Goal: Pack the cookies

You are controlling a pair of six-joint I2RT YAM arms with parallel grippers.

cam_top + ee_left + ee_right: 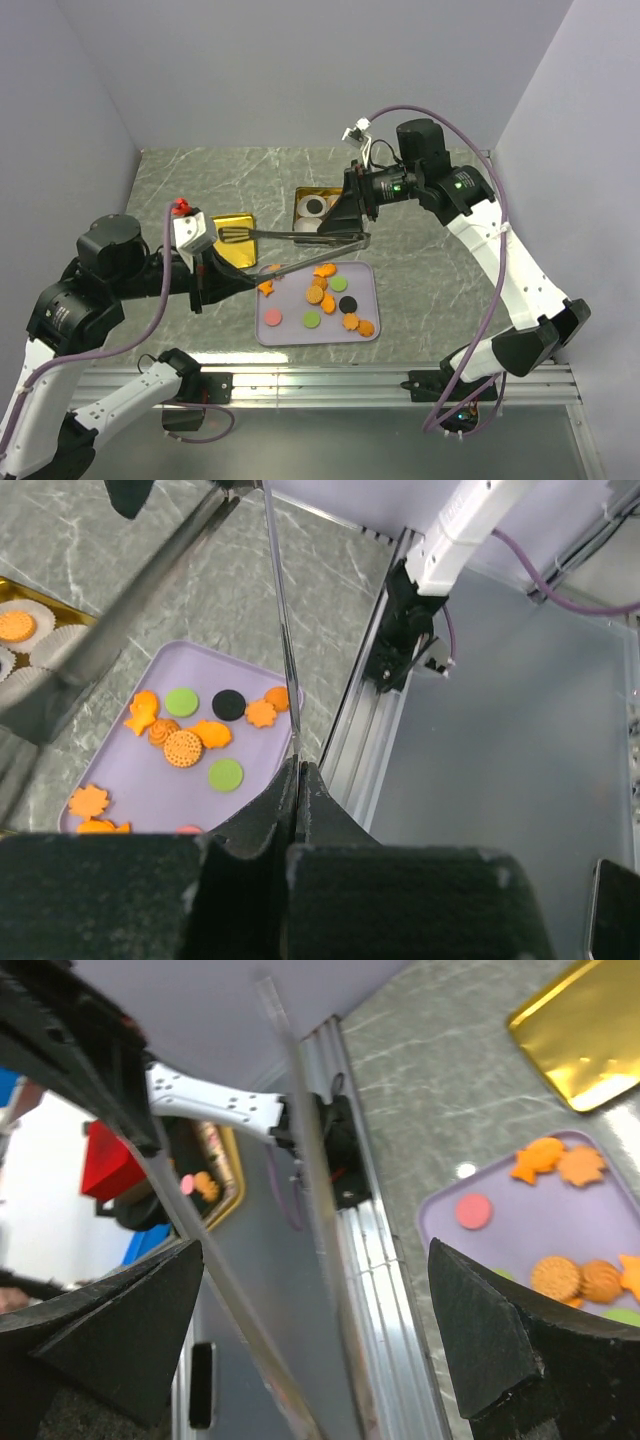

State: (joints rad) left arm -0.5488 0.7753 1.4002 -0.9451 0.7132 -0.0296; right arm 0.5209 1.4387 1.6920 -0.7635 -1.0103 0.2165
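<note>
Cookies (322, 292) sit on tray (290, 336). L gripper (298, 770) clamps tongs (300, 236); R gripper (312, 1252) gapes wide round them. Close centred, w/o twisting.

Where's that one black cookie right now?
In the top view, the black cookie lies on the right half of the lavender tray, between a green cookie farther back and an orange one nearer the arms.

- Right gripper (316, 1260): dark fingers (130, 1330) at lower left and lower right, spread wide apart.
- Two blurred thin bars (300, 1130) run through the gap between them.
- Lavender tray (520, 1235), right edge: orange cookies (555, 1276) and one pink disc (473, 1210).
- Gold rectangular piece (590, 1035) lying on the marble table (430, 1090), upper right.
</note>
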